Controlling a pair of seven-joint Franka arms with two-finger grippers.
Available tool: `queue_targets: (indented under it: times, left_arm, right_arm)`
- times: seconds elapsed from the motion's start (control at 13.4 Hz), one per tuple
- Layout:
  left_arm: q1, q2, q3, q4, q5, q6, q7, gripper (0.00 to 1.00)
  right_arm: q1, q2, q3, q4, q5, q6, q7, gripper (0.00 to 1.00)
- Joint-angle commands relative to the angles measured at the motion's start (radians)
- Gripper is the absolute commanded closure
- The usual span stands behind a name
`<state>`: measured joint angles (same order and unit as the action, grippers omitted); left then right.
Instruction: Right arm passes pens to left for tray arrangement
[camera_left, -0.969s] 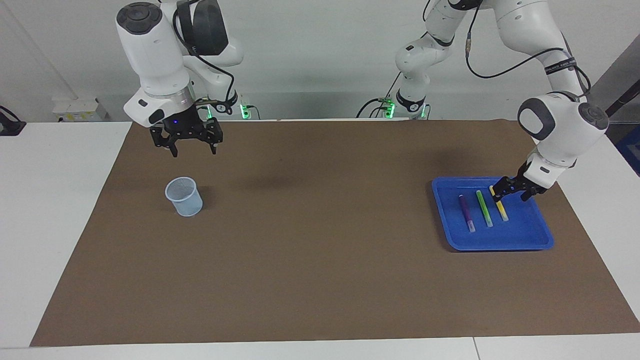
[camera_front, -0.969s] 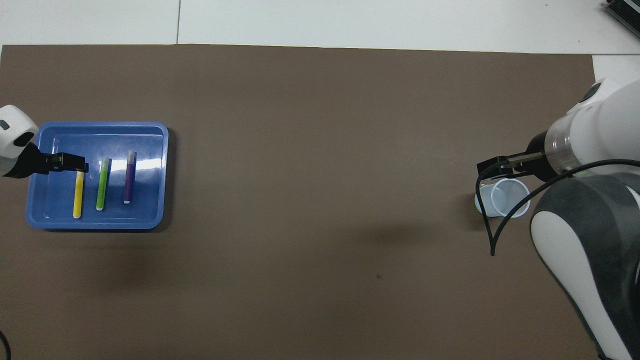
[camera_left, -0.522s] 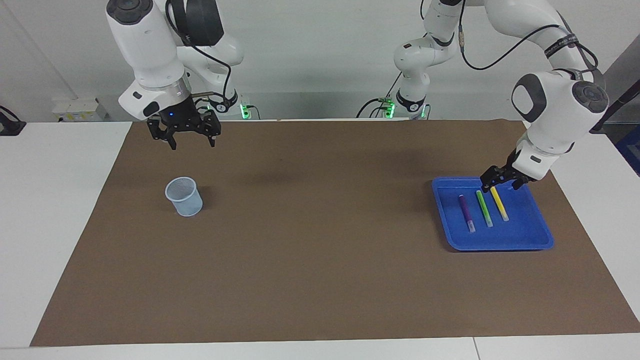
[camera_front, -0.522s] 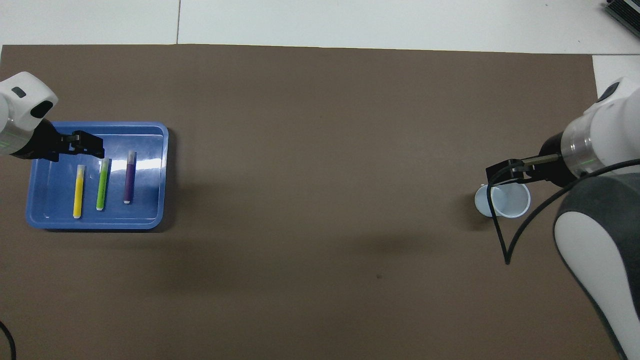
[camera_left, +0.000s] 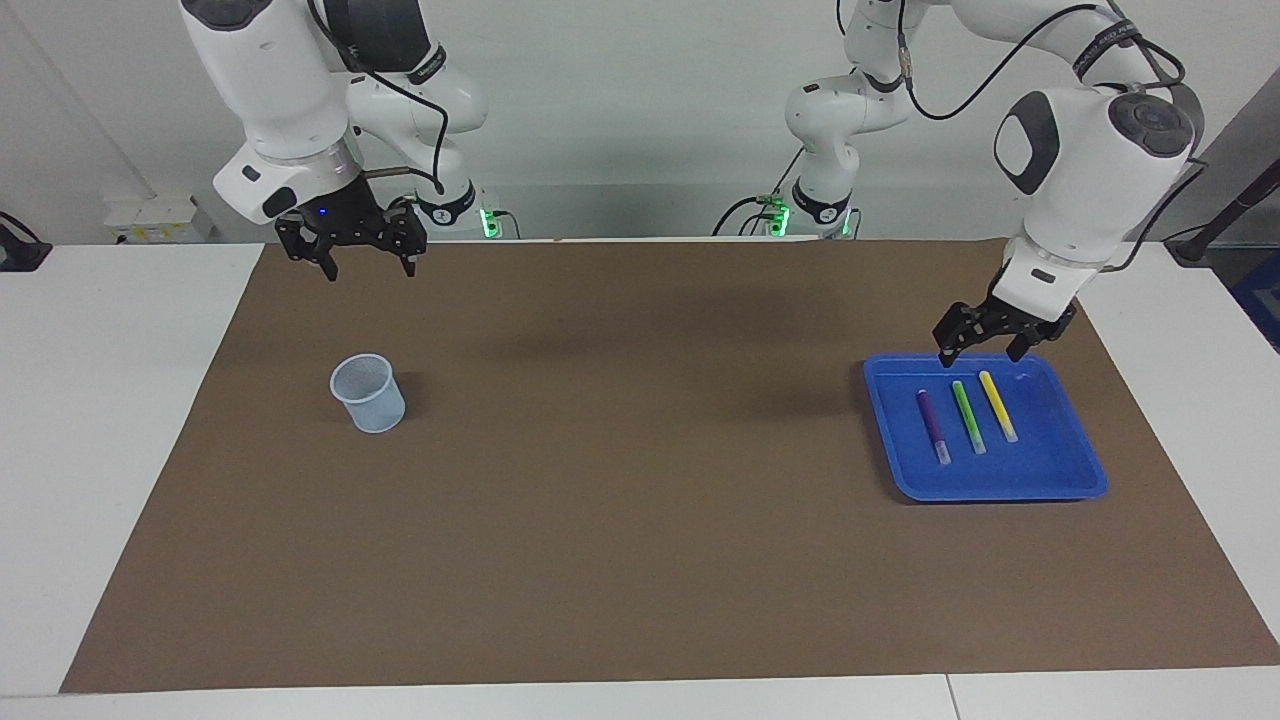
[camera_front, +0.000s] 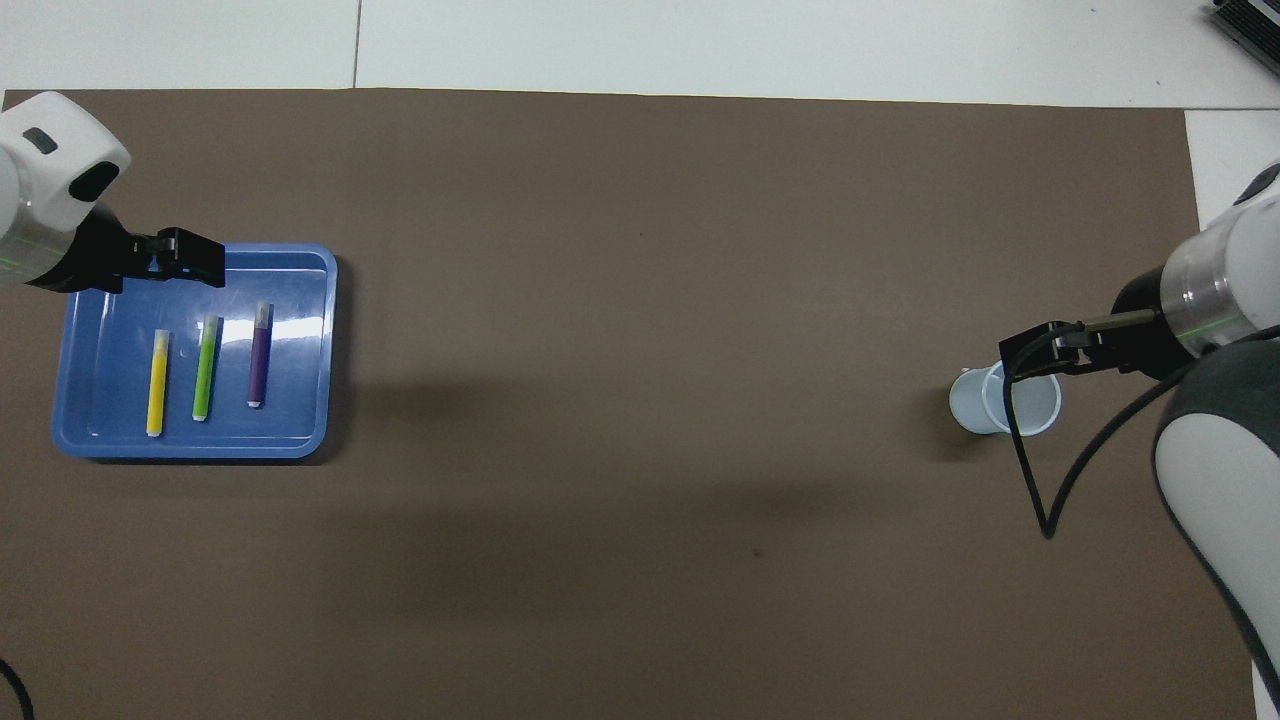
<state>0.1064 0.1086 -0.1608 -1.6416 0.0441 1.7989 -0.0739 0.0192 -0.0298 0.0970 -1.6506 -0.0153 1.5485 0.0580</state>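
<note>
Change since a second ago: left gripper (camera_left: 983, 343) lifted off the yellow pen (camera_left: 997, 406) and drawn up away from the robots; right gripper (camera_left: 362, 258) barely moved; all three pens unmoved.
Left gripper: empty, fingers spread apart, hanging over the tray (camera_left: 1084, 466) on the side farther from the robots.
Right gripper: empty, fingers spread wide, green light lit on its base, up in the air over the brown mat (camera_left: 620, 450) at the right arm's end of the desk (camera_left: 90, 400).
Tray: shallow bright blue square with rounded corners and a raised rim, flat on the mat at the left arm's end; holds all three pens.
Cup: small pale-blue plastic cup, upright on the mat at the right arm's end, well apart from the tray; nothing visible inside.
Pens, look: purple pen (camera_left: 932, 425), green pen (camera_left: 967, 416) and yellow pen, each short and slim with a whitish end.
Pens, position: side by side on the tray floor, apart from one another, green in the middle, purple toward the middle of the desk.
Pens, axis: roughly parallel, long axes running nearer-to-farther from the robots; whitish ends of purple and green farther from the robots.
</note>
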Motion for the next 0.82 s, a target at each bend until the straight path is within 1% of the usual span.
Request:
queue_targets:
  times: [0.0,0.15,0.22,0.3,0.45,0.75]
  left_arm:
    - [-0.057,-0.007,0.086,0.080,0.020,-0.107,0.066,0.00]
    - [-0.077,-0.018,0.115,0.083,0.019,-0.142,0.153,0.00]
    - [-0.108,-0.026,0.156,0.083,0.016,-0.145,0.158,0.00]
    - [-0.131,-0.033,0.176,0.082,0.011,-0.147,0.158,0.00]
    - [-0.136,-0.046,0.173,0.077,0.010,-0.159,0.157,0.00]
    - [-0.125,-0.046,0.164,0.077,0.014,-0.156,0.158,0.00]
  right_arm:
    - [-0.002,-0.005,-0.002,-0.003,0.020,-0.002,0.006,0.00]
    - [-0.004,-0.005,-0.002,-0.003,0.020,-0.002,0.005,0.00]
    - [-0.004,-0.005,-0.002,-0.003,0.020,-0.002,0.006,0.00]
    - [-0.004,-0.005,-0.002,-0.003,0.020,-0.002,0.005,0.00]
    - [-0.004,-0.005,-0.002,-0.005,0.020,-0.002,0.006,0.00]
    - [-0.007,-0.005,-0.002,-0.005,0.020,-0.002,0.005,0.00]
